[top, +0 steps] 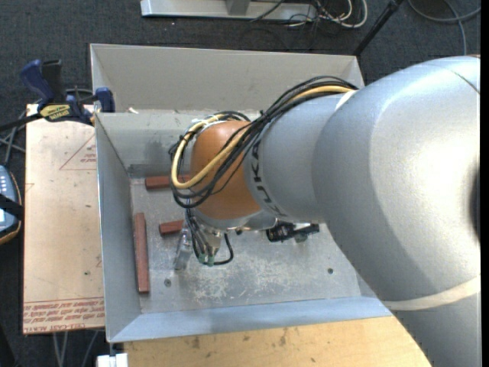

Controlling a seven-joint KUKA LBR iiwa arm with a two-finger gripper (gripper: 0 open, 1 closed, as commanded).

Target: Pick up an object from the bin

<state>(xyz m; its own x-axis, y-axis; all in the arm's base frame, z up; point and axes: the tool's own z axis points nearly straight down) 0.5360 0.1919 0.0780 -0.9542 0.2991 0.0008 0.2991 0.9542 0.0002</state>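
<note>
Three brown pieces: on the floor of the bin, all in its left half; logged near to far.
Long stick: flat, just beside the left wall, running from near the front-left corner toward mid-wall.
Gripper: low over the floor, near the stick on its right and just in front of the short block. Spread or pressed together: cannot tell. Nothing seen held.
Short block: flat, between the left wall and the orange cover, apart from the stick. It is the closest piece to the gripper, so the likely pick (judgement).
Far block: toward the back-left, its right end passing under the cables.
Black piece: below the arm, mid-floor; bin thing or robot part, cannot tell.
Handling (judgement): short block looks like wood, so stiff, light and not fragile, with a fairly grippy surface. Take it across the narrow width at mid-length. It lies low, so the gripper must come almost to the floor.
Risk (judgement): an end-on pinch could spin it away.
</note>
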